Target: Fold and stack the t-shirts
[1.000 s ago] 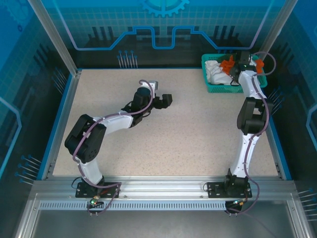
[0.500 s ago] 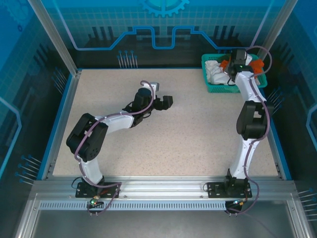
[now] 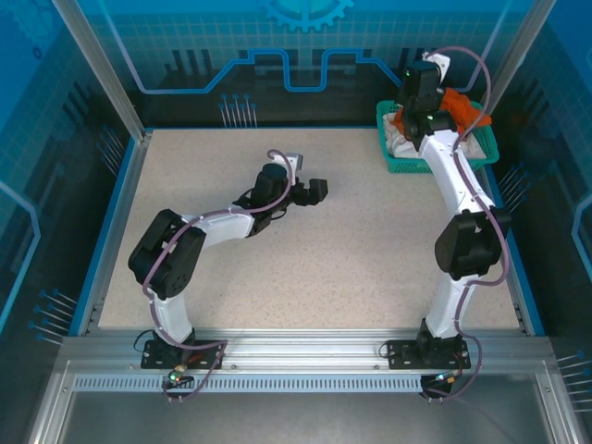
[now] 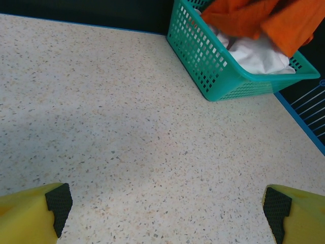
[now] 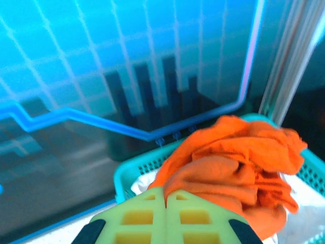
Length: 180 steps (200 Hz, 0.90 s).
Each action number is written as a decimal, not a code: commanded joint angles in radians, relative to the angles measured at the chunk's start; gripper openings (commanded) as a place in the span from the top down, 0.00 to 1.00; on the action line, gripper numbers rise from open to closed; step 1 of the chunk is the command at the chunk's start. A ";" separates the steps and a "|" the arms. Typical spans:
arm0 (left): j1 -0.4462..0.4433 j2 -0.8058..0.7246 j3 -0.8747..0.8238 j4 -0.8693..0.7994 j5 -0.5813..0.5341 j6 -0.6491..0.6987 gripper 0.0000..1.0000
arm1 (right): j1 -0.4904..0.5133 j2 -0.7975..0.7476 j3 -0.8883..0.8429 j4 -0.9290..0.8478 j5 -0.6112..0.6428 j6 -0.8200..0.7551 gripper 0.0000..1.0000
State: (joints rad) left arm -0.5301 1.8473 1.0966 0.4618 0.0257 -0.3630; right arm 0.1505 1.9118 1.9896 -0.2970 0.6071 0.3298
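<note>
The right claw [image 5: 165,194] pinches the orange shirt [image 5: 228,162] tight above the basket [image 4: 218,76]. The left claw [image 4: 167,204] is spread wide, holding nothing.

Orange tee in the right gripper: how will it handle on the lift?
Likely floppy: the orange t-shirt hangs bunched in folds from the right gripper. Probably light, being thin-looking fabric. It may drag the white t-shirt or snag the basket rim.

Bright, even light covered the speckled beige worktop [image 3: 370,240], sharp from above. The left wrist view showed a soft grey shadow across it. The right wrist view was blurred, its glowing blue patterned back panel [image 5: 76,56] smeared.
</note>
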 commanded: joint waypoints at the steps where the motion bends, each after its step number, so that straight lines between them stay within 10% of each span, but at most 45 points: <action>1: -0.016 0.026 0.042 0.003 0.032 0.021 0.01 | 0.043 -0.045 0.133 0.088 0.036 -0.106 1.00; 53: -0.033 0.050 0.071 -0.015 0.040 0.028 0.01 | 0.109 -0.103 0.393 0.075 -0.017 -0.217 1.00; 111: -0.039 0.021 0.038 0.027 0.036 -0.011 0.01 | 0.169 -0.214 0.529 -0.081 -0.327 0.000 1.00; 146: -0.036 -0.228 -0.139 0.124 0.004 -0.089 0.01 | 0.301 -0.266 0.498 -0.167 -0.555 0.064 1.00; 180: -0.038 -0.542 -0.211 -0.167 -0.157 -0.166 0.01 | 0.410 -0.246 0.474 -0.349 -0.612 0.091 1.00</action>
State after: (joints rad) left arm -0.5640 1.5085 0.8894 0.4526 -0.0021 -0.4538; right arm 0.5079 1.6295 2.4832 -0.4801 0.1078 0.3740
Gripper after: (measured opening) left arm 0.990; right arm 0.061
